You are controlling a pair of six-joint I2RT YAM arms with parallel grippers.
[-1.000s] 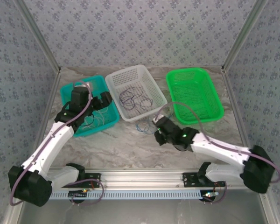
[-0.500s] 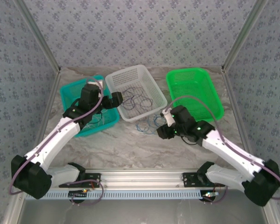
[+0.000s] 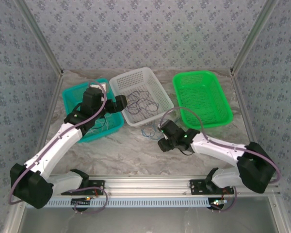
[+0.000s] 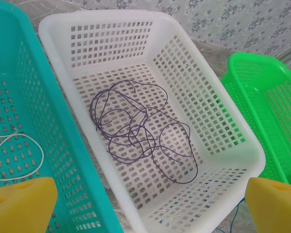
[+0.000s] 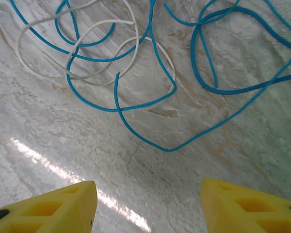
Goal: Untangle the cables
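Note:
A dark purple cable (image 4: 136, 131) lies coiled on the floor of the white basket (image 4: 223, 131), seen from above as cable (image 3: 140, 103). My left gripper (image 4: 148, 206) hovers open over the near end of that basket, at the teal basket's edge (image 3: 120, 103), holding nothing. Blue cables (image 5: 184, 73) (image 3: 149, 131) lie looped on the marble table, tangled with a pale white cable (image 5: 77, 29); they sit in front of the white basket. My right gripper (image 5: 148, 206) stands open just short of the blue loops, above bare table (image 3: 160, 138). Another thin white cable (image 4: 19, 145) rests in the teal basket.
Three baskets stand in a row at the back: teal (image 3: 70, 94) on the left, white (image 3: 136, 73) in the middle, green (image 3: 203, 75) on the right. Patterned walls close the table on three sides. A metal rail (image 3: 145, 184) runs along the near edge.
My right gripper has gone from shut to open, and its arm swung right, then back down beside the blue cables. My left gripper moved from the teal basket toward the white one.

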